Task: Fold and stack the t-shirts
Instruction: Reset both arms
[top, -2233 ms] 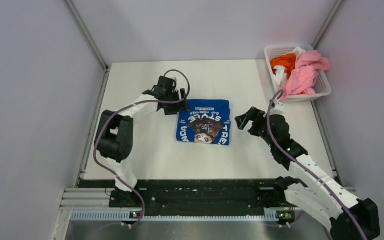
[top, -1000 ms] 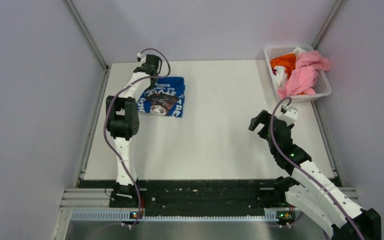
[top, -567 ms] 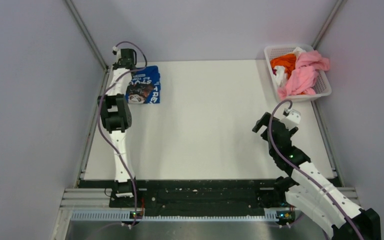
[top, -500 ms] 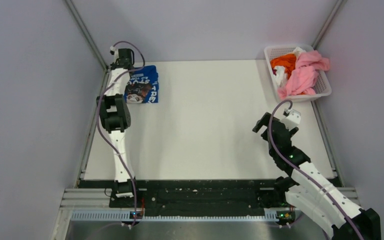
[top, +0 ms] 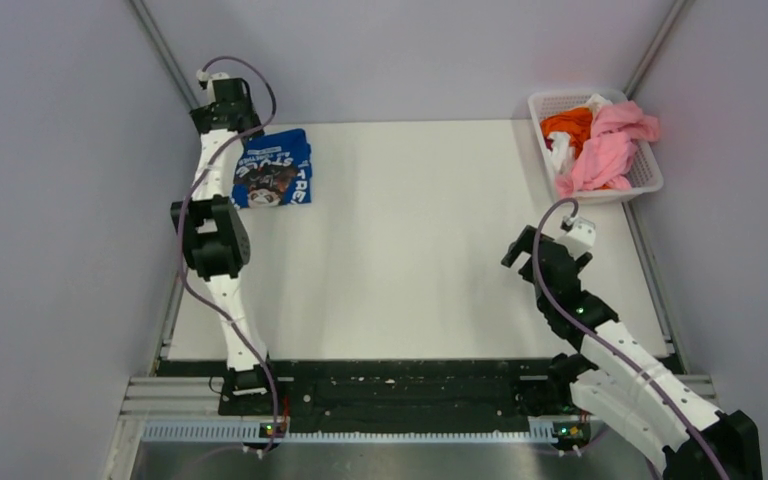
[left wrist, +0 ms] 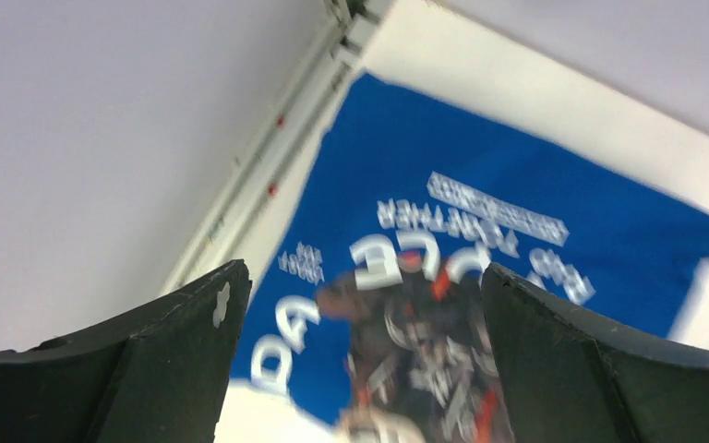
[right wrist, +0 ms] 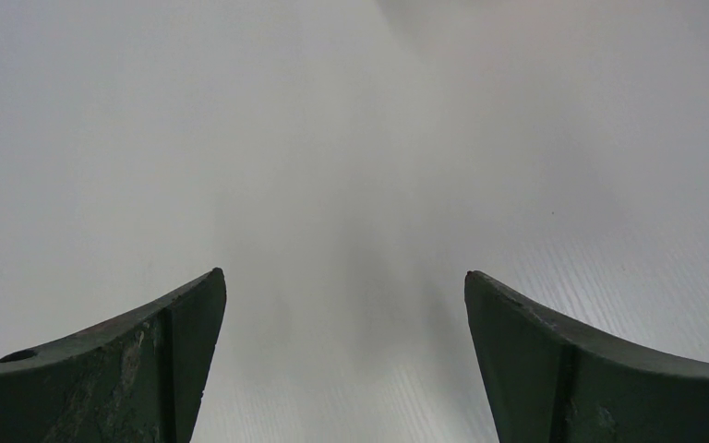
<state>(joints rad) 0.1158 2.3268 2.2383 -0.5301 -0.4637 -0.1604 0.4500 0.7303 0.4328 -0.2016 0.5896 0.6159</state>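
Note:
The royal blue t-shirt (top: pixel 272 170) lies folded flat at the far left corner of the table, white lettering and dark picture facing up. My left gripper (top: pixel 227 118) is open and raised just left of it, near the wall rail. In the left wrist view the shirt (left wrist: pixel 517 212) lies blurred below my open left gripper (left wrist: pixel 360 272), which holds nothing. My right gripper (top: pixel 520 250) is open and empty over bare table at the right; the right wrist view (right wrist: pixel 343 277) shows only white tabletop. Pink (top: pixel 605 150), orange (top: pixel 567 123) and white (top: pixel 563 152) t-shirts are heaped in the basket.
The white lattice basket (top: pixel 650 184) stands at the far right corner against the wall. Metal rails run along the left edge (top: pixel 192 190) and right edge of the table. Walls close in the table on three sides.
The blue t-shirt has slid with my left gripper from the table's middle to the far left corner. My left gripper has since lifted off to the left. My right gripper drew back slightly.

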